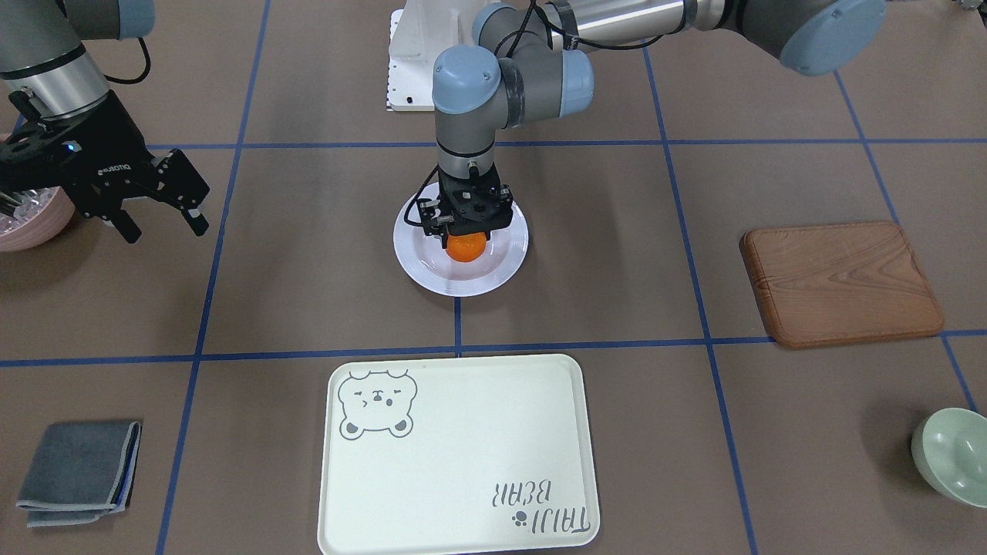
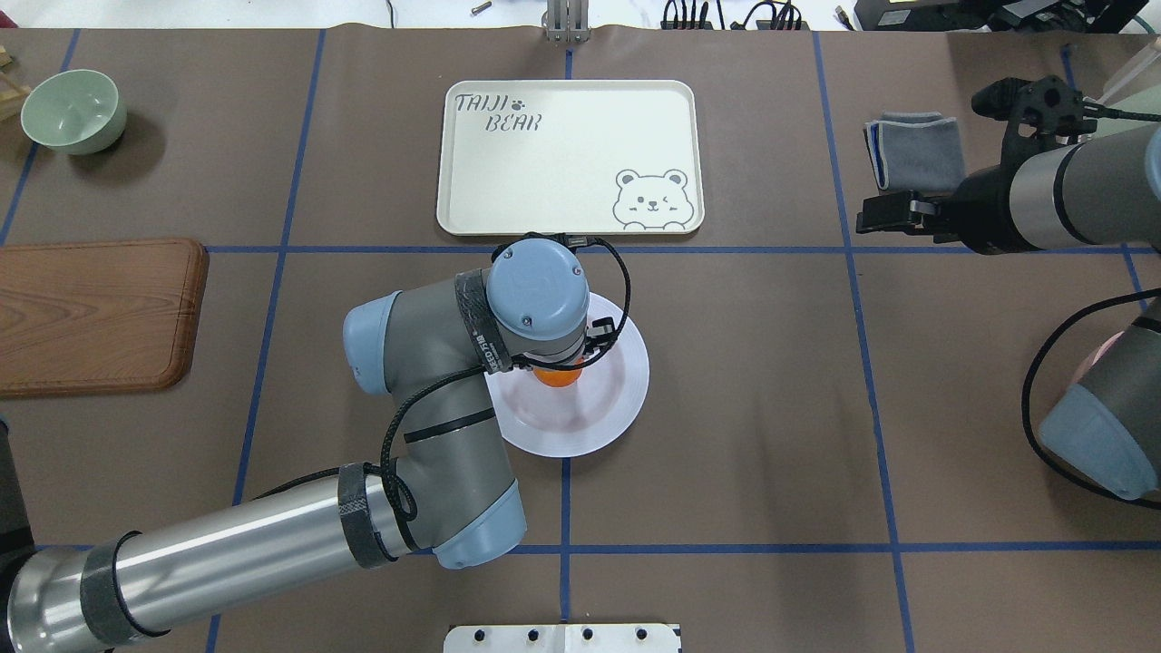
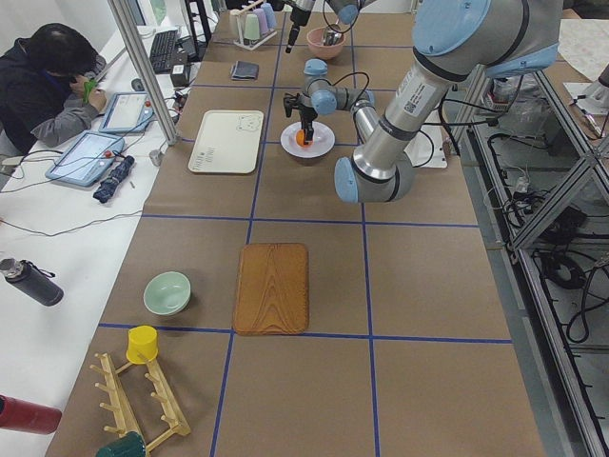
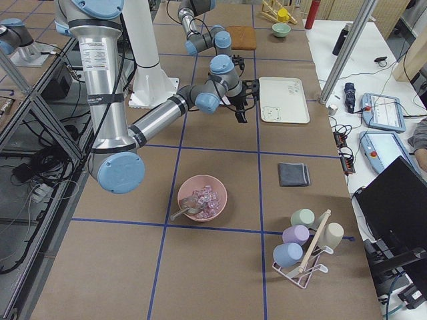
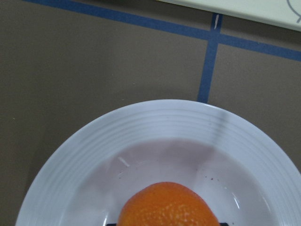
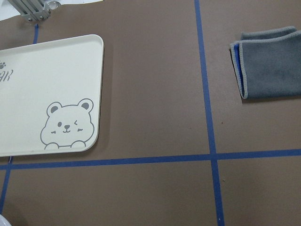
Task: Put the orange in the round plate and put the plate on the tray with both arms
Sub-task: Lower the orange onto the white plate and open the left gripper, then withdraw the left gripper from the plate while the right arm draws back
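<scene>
The orange [image 1: 466, 247] sits low in the hollow of the round white plate [image 1: 416, 266] at the table's middle. My left gripper [image 1: 467, 240] points straight down over it and is shut on the orange. In the left wrist view the orange [image 5: 167, 205] fills the bottom edge above the plate [image 5: 164, 127]; the fingertips just show at that edge, on both sides of the orange. The cream bear tray [image 1: 455, 455] lies bare one grid square beyond the plate, also tray [image 2: 562, 163]. My right gripper [image 1: 166, 223] hangs open and holds nothing, well off to the side, above the table.
A wooden board [image 1: 840, 281] and a green bowl [image 1: 952, 455] lie on my left side. A folded grey cloth [image 1: 77, 470] and a pink bowl [image 4: 202, 198] holding clear cubes lie on my right. A person [image 3: 48, 76] sits past the table's far edge.
</scene>
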Available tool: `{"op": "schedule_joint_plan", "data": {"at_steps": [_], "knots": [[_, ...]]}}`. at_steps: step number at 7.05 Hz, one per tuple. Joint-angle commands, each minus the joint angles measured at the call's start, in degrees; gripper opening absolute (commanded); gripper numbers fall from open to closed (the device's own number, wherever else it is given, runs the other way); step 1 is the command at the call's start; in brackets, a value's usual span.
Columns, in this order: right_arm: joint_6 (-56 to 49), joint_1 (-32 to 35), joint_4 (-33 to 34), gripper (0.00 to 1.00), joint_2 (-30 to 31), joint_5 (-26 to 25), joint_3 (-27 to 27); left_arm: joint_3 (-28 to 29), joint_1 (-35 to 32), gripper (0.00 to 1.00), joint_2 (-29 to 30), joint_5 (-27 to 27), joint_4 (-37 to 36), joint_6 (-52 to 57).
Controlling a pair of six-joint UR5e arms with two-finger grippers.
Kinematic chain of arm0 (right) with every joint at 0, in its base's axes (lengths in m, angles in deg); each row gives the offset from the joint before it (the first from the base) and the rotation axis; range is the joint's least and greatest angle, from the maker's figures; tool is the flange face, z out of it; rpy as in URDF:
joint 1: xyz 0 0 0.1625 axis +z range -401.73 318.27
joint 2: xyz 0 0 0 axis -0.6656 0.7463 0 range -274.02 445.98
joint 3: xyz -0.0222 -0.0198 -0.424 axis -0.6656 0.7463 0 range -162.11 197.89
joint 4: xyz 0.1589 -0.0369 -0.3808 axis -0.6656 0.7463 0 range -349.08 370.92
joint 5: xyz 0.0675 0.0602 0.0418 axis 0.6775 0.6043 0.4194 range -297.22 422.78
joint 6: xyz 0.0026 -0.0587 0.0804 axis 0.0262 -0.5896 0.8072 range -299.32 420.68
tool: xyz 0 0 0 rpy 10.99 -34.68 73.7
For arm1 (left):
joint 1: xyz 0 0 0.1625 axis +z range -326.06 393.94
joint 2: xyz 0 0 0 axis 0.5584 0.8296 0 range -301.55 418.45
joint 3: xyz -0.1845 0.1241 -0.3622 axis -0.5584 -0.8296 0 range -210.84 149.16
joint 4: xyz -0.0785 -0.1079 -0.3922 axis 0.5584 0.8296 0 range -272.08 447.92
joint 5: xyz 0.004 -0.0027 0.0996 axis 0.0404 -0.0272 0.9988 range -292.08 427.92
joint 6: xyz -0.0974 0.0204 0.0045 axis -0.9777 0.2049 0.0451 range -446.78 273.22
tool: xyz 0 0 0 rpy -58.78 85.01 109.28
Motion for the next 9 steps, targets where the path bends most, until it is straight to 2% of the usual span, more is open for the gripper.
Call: {"op": "schedule_joint_plan", "data": {"at_steps": [1,2,4,5,7,8,9], "knots": [[-0.09,0.00,0.00,1.00,0.00,0.00,0.06,-0.33,0.74,0.99,-0.03,0.25,0.02,0.27],[0.17,-0.09,0.00,0.98,0.00,0.00,-0.02,-2.16,0.66,0.99,-0.21,0.17,-0.42,0.18],[10.50,-1.49,-1.91,0.98,-1.31,-0.87,0.06,-5.94,-3.19,0.99,-0.65,-0.45,-2.60,4.62],[15.25,-3.41,-2.02,0.97,-1.93,-2.62,-0.02,-10.75,-6.78,0.99,-2.65,-2.10,-7.93,10.40],[30.95,-9.55,-2.11,0.96,-5.17,-8.59,-0.11,-19.90,-17.57,0.99,-14.21,-11.83,-10.62,29.26],[39.38,-12.80,-2.11,0.96,-6.32,-11.66,-0.03,-20.19,-23.02,0.99,-17.58,-14.92,-10.71,36.67],[43.81,-15.01,-4.20,1.00,-6.94,-12.48,-0.02,-20.20,-28.21,0.99,-21.79,-17.04,-10.53,42.66]]}}
